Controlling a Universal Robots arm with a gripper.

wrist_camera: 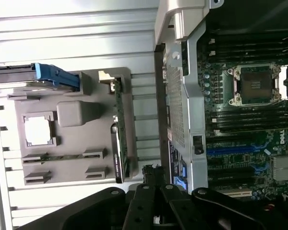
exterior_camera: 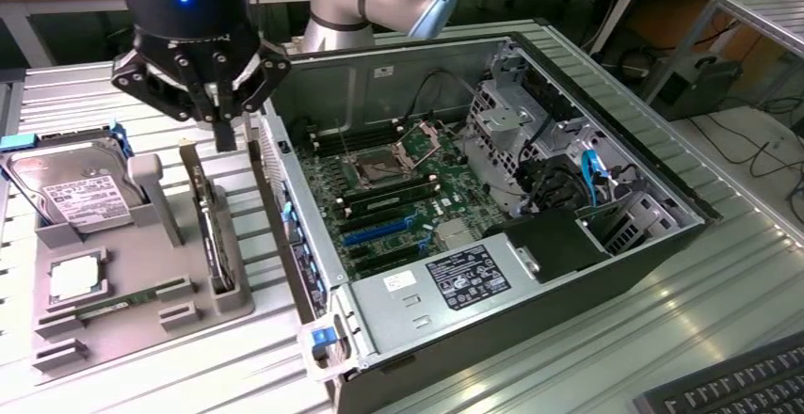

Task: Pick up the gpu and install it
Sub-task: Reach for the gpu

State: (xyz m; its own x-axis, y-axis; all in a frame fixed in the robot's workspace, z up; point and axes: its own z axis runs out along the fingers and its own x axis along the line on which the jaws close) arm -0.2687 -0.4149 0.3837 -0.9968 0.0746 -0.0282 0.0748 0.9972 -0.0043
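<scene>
- I read the exterior view as a clock face. Nearest me, at 8 o'clock, a grey holder (exterior_camera: 151,273) sits on the ribbed metal surface (exterior_camera: 703,282). A processor chip (exterior_camera: 75,278) and a memory stick (exterior_camera: 107,308) lie in its near pockets.
- The gpu (exterior_camera: 211,230) stands on edge in the holder's long slot at 9 o'clock, just beside the open computer case (exterior_camera: 377,71). Nothing grips it.
- A hard drive (exterior_camera: 78,193) stands in the holder's far end at 10 o'clock.
- The claw (exterior_camera: 224,141) hangs at 10 o'clock, near the gpu's far end and a little toward the case. It appears clear of the card, with its fingers drawn together on nothing.
- Step in hand, in my judgement: the approach to the pick. Nothing is lifted and nothing is installed.
- A grasp from here would call for parted fingers, set square across the thin top edge. The case wall leaves little room on that side.
- Around the centre the motherboard (exterior_camera: 390,188) lies exposed, and its blue slots (exterior_camera: 377,230) look vacant.
- Hidden or unclear: the gpu's lower edge is sunk in the slot and its fan face is turned edge-on. I cannot tell which slot suits the card. The arm (exterior_camera: 377,0) is cut off at 12 o'clock.
</scene>
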